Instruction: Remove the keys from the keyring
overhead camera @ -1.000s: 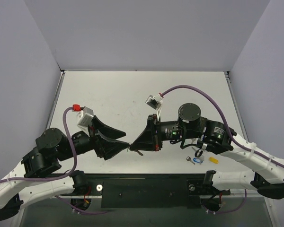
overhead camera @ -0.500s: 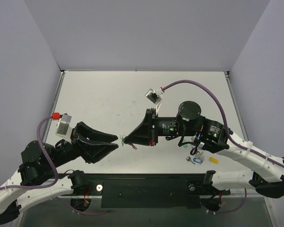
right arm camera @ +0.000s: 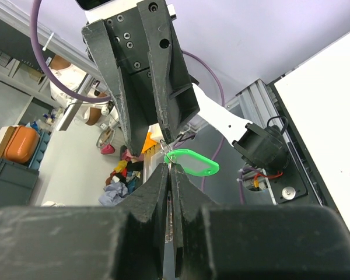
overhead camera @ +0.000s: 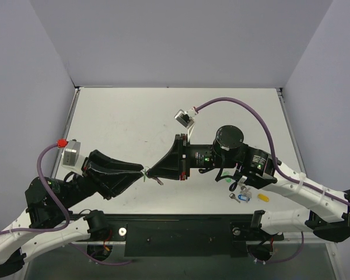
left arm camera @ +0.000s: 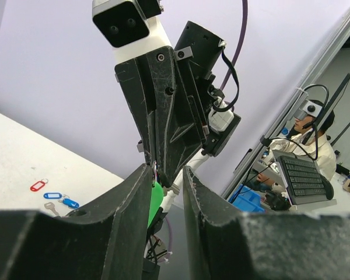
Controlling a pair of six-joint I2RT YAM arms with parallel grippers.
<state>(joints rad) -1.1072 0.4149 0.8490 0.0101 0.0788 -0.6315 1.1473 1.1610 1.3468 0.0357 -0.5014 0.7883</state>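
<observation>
Right gripper (right arm camera: 170, 169) is pinched tight on the keyring (right arm camera: 165, 146) – anchors the bunch mid-air. Left gripper (left arm camera: 166, 169) has its jaws part-open, straddling the green key (right arm camera: 192, 162) tag, unclamped; likely set to pull it off. Silver key visible. Loose key tags (overhead camera: 243, 197) lie on the table (overhead camera: 134, 116) – well apart, not obstructing.

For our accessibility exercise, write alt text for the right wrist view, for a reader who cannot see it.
The right gripper, fingers almost shut, pinches a silver key with a green tag on its ring in mid-air. The left gripper points down at it from above, fingertips close beside the key. A corner of the white table shows at right.
</observation>
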